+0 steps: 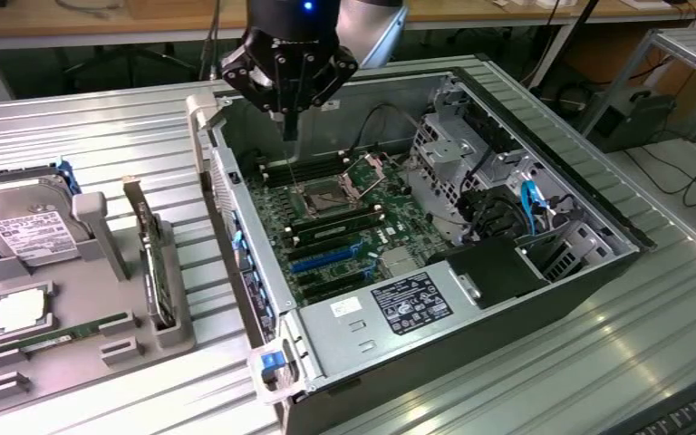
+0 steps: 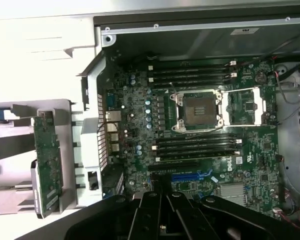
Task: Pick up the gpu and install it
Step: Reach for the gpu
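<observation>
The end effector (image 1: 289, 130) hangs over the open computer case (image 1: 481, 353), its fingers pressed together and holding nothing, poised above the motherboard (image 1: 336, 227) without touching it. The gpu (image 1: 155, 272) stands on edge in a gray holder (image 1: 82, 335) on the ribbed metal surface (image 1: 119, 127), outside the case toward the exterior view's left and well apart from the arm. That view also takes in a silver hard drive (image 1: 22, 227) propped in the holder. The wrist view looks straight down past the shut end effector (image 2: 159, 200) onto the CPU socket (image 2: 197, 111), with the gpu (image 2: 46, 160) beyond the case wall.
</observation>
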`<control>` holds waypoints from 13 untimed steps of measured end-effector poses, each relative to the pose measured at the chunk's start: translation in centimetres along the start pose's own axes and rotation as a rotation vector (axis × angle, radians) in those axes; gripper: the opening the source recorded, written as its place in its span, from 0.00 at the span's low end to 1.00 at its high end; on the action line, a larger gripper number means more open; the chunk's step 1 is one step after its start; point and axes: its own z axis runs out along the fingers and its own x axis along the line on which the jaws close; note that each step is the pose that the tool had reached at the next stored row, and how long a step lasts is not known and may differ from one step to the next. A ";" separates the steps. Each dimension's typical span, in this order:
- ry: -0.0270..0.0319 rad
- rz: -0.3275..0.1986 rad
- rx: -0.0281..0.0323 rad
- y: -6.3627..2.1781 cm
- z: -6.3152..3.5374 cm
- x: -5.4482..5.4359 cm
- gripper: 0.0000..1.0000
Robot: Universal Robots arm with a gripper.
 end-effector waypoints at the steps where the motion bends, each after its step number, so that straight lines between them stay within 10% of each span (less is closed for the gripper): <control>1: 0.0000 0.000 0.0000 -0.14 -0.02 0.4 0.11; 13: -0.0017 0.000 0.0000 -3.01 -0.28 5.5 0.11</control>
